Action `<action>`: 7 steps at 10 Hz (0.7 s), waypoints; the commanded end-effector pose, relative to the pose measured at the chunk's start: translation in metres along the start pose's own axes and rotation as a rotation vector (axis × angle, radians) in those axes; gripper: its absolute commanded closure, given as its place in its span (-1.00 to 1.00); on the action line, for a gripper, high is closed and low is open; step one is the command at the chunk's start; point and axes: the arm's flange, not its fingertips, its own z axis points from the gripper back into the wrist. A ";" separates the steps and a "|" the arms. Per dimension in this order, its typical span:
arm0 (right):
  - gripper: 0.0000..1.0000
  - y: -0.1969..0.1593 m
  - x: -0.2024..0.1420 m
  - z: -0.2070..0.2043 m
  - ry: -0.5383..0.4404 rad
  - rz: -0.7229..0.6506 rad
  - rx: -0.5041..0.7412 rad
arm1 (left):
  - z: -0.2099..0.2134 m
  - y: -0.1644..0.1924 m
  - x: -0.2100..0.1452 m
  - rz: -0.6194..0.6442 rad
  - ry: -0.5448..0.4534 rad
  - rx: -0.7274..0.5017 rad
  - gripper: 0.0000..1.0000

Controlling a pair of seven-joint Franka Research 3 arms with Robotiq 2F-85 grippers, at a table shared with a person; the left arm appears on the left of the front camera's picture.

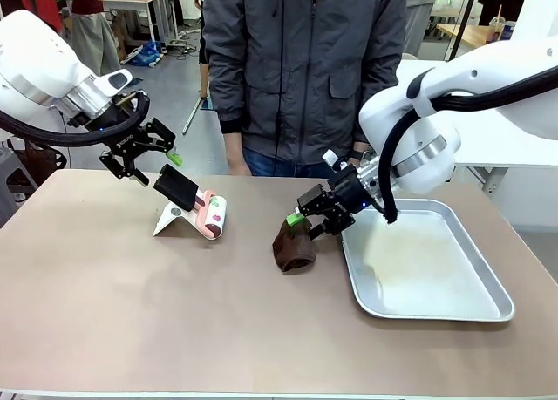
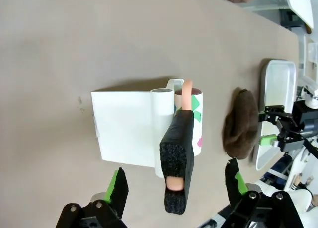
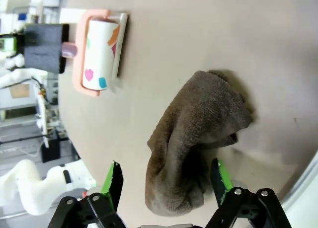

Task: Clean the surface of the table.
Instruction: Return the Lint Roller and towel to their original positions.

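the table (image 1: pixel 105 304) fills the lower two thirds of the front frame, a wide matte beige-brown top with a pale thin edge along the bottom. at upper left the left gripper (image 1: pixel 139 152) hangs above it, jaws wide and holding nothing. just right of it, left of centre, a lint roller (image 1: pixel 207 213) with a black foam-wrapped handle (image 1: pixel 177 187) rests in its white stand (image 1: pixel 173 220). at centre a crumpled brown cloth (image 1: pixel 294 247) lies on the top, with the right gripper (image 1: pixel 316 217) directly over it, jaws wide on either side of it, not squeezing. at lower right a silver metal tray (image 1: pixel 488 278) sits just beside the cloth. a person in a grey jacket (image 1: pixel 301 64) stands at the far edge, top centre.
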 end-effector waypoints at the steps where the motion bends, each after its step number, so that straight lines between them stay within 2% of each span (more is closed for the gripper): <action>1: -1.00 0.031 0.011 0.019 0.023 0.022 -0.160 | 0.013 0.003 -0.023 -0.010 0.002 -0.024 -1.00; 3: -1.00 0.043 0.006 0.046 0.004 -0.020 -0.254 | 0.033 0.010 -0.051 -0.046 -0.003 -0.116 -1.00; 4: -1.00 0.043 -0.005 0.066 -0.028 -0.059 -0.231 | 0.046 0.018 -0.068 -0.047 -0.003 -0.196 -1.00; 5: -1.00 0.040 -0.022 0.090 -0.085 -0.112 -0.098 | 0.054 0.031 -0.090 -0.034 0.030 -0.312 -1.00; 7: -1.00 0.019 -0.058 0.128 -0.113 -0.166 0.174 | 0.056 0.063 -0.121 -0.042 0.091 -0.443 -1.00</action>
